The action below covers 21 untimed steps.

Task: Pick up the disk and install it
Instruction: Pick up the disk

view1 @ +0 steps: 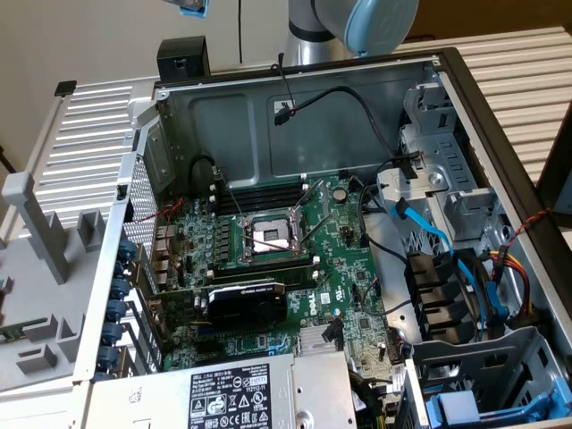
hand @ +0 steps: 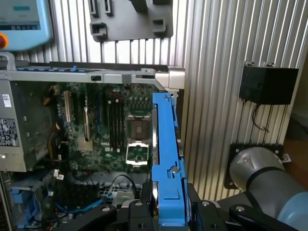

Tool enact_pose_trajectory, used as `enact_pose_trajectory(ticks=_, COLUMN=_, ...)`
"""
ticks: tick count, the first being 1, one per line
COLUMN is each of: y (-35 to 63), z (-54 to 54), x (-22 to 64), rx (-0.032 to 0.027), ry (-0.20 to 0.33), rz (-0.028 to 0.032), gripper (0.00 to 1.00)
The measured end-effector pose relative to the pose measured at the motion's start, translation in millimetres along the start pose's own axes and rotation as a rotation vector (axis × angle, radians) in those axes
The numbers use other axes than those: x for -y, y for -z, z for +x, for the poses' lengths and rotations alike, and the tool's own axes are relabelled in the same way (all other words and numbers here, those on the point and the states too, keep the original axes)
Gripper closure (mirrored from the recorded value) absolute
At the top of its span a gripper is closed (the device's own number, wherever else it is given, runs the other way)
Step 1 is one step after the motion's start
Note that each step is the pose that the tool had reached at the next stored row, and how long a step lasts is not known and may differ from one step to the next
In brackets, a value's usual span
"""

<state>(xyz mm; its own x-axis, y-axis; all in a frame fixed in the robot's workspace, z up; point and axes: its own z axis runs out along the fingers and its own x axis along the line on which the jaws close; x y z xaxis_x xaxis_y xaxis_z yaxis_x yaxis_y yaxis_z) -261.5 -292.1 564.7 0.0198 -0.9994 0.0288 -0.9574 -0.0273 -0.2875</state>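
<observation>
A: Where was the grey-metal hard drive in its bright blue plastic carrier frame (hand: 166,159)?

B: Edge-on, clamped in the half-closed gripper (hand: 167,211), held clear of the open computer case (hand: 96,76). Carrying step, I'd judge; installing called for squaring it to the grey metal drive cage (view1: 527,353)

Light: bright and even across the case (view1: 268,125).
Shadows: soft, darkest deep inside the case.
Glare: pale sheen on the ribbed panel (hand: 216,120) beside the case.
Colour: disk (hand: 167,159) frame vivid blue, evenly lit.
</observation>
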Motion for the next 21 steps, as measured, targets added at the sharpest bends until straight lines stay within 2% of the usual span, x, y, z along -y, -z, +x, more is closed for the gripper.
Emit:
enact_pose_trajectory(ticks=6, y=-2.3, z=15.6, x=6.0, rx=0.0004, ry=-0.001, rz=0.0195, gripper=0.63)
enact_pose_trajectory(ticks=11, y=-4.7, z=29.7, x=12.7, rx=0.0031, ry=-0.002, rz=0.037, gripper=0.63)
enact_pose_trajectory(ticks=12, y=-6.3, z=39.0, x=17.0, rx=0.0053, ry=-0.003, rz=0.0508, gripper=0.63)
enact_pose_trajectory(ticks=13, y=-7.4, z=45.6, x=20.0, rx=0.0072, ry=-0.004, rz=0.0611, gripper=0.63)
enact_pose_trajectory(ticks=21, y=-11.3, z=67.9, x=30.8, rx=0.0129, ry=-0.007, rz=0.094, gripper=0.63)
